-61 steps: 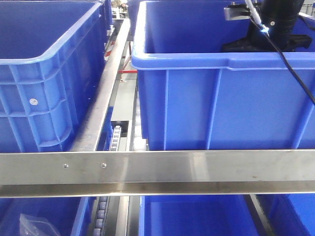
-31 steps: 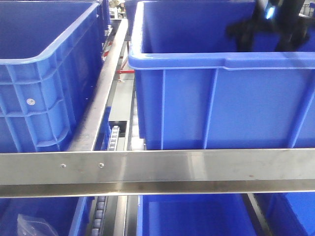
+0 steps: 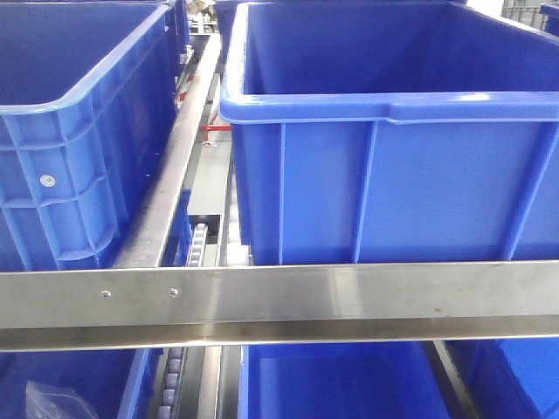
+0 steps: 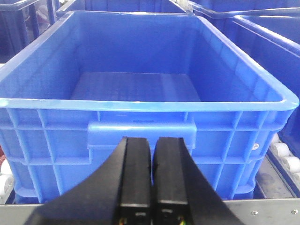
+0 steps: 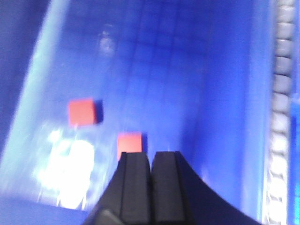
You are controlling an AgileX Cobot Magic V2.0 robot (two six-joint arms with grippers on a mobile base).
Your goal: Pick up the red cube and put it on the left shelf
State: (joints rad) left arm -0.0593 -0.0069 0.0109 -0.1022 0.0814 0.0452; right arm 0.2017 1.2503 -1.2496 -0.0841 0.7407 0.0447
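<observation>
Stainless steel forms the left shelf [image 3: 279,297], whose flat front rail runs across the front view with roller tracks [image 3: 199,249] behind it. Two large blue crates [image 3: 384,140] stand on the upper tier, and more blue crates show on the tier below. In the right wrist view, two red cubes [image 5: 129,142] lie apart on a crate floor; one lies just ahead of the right gripper [image 5: 151,161], whose jaws are closed and empty. The left gripper [image 4: 152,150] faces a crate wall, jaws closed, grasping nothing.
</observation>
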